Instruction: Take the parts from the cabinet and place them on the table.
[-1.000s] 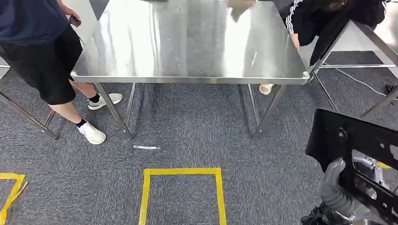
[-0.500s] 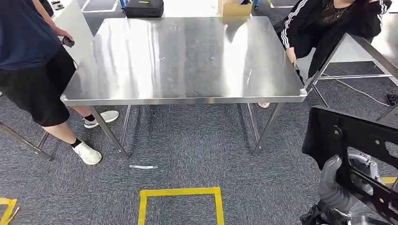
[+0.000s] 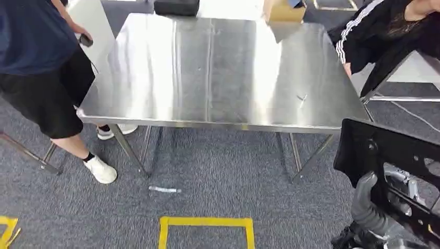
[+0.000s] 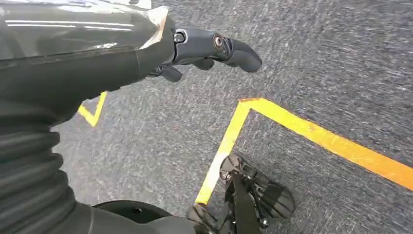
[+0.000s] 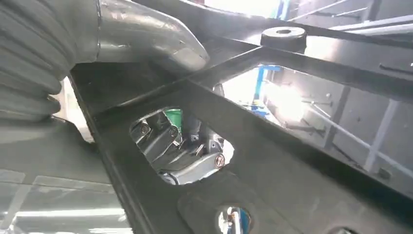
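Observation:
A large black frame-like part [image 3: 381, 150] with cut-outs stands at the lower right of the head view, below and right of the steel table's [image 3: 223, 72] near right corner. My right hand [image 3: 399, 184] grips it: the grey thumb [image 5: 146, 44] lies across one face, and the fingers [image 5: 180, 151] show through an opening in the part [image 5: 302, 165]. My left hand [image 4: 209, 48] hangs over the grey carpet and holds nothing, its fingers loosely apart. The tabletop is bare except for a small scrap near its right side.
One person [image 3: 36, 62] in black shorts stands at the table's left edge, another [image 3: 384, 36] in a striped black jacket bends at its right. A second table [image 3: 415, 70] is on the right. A black bag [image 3: 176, 6] and a box [image 3: 283, 10] lie beyond. Yellow tape [image 3: 207, 223] marks the carpet.
The whole picture has shifted: the camera has moved and the table now sits larger and further right. My right hand keeps holding the black part.

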